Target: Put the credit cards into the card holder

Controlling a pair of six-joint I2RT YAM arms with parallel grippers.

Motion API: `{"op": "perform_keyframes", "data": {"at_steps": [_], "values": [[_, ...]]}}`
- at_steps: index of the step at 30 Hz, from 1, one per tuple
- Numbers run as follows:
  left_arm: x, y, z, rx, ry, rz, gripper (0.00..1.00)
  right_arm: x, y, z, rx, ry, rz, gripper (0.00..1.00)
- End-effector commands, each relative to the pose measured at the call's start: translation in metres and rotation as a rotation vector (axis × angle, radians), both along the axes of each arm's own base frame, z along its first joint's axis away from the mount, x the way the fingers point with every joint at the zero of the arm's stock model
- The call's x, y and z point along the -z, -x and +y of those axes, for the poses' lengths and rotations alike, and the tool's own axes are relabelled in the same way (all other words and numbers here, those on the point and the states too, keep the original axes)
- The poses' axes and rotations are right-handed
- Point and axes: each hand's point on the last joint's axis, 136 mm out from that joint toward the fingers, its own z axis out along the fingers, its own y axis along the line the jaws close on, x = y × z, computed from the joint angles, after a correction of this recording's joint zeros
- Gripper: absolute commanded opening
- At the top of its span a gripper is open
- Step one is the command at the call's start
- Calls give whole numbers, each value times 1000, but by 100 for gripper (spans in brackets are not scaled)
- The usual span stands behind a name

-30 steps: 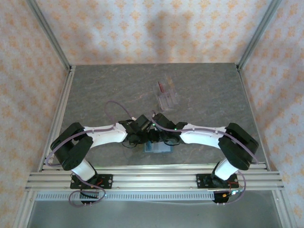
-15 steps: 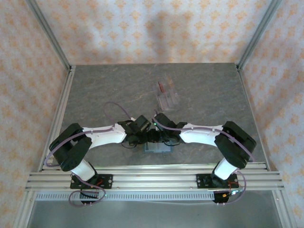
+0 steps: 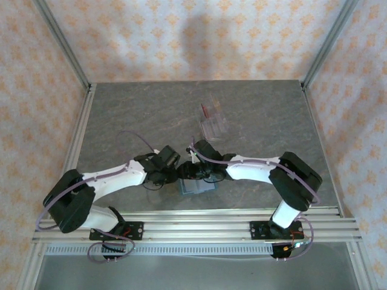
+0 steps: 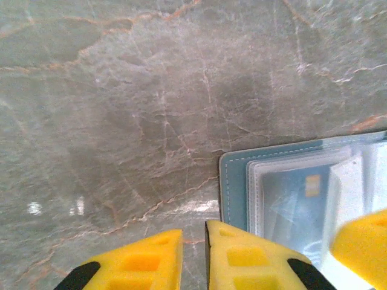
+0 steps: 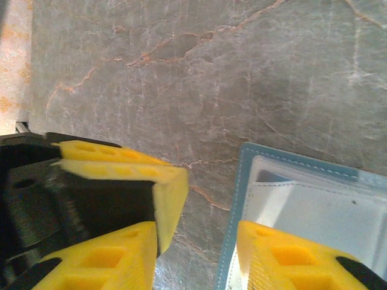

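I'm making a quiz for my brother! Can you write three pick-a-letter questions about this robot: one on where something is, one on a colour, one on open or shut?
1. Where does the card holder lie?
A) by the far wall
B) near the front edge of the table
C) on a side rail

2. What colour is its border?
A) teal
B) red
C) yellow

3. How is the left gripper?
A) wide open
B) gripping a bottle
C) shut

Answers: B, the top view shows it close to the arm bases; A, the left wrist view shows a teal rim; C, its yellow fingers sit almost together.
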Motion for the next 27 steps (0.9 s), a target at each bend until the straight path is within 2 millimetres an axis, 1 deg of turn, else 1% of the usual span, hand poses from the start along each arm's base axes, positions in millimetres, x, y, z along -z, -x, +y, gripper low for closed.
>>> {"op": "perform_keyframes", "data": {"at_steps": [1,5,9,14,18,22,27], "values": [[-4,9,18,-10,-28,13,20,-1,-2,12,-30,-34,-4,39],[-9,10,24,-19,-20,2,25,15,-2,15,-33,-18,17,39],[-10,11,21,-2,-6,2,28,19,-10,19,-36,-10,-6,39],[-9,13,19,15,14,-2,34,-7,-16,34,-66,-67,-18,39],[-7,16,21,15,12,0,37,-25,-16,36,-82,-92,-13,39],[-4,18,21,18,15,4,41,-42,-17,27,-82,-96,-29,39],[-5,16,18,29,20,3,44,-59,-18,4,-64,-78,-62,41]]}}
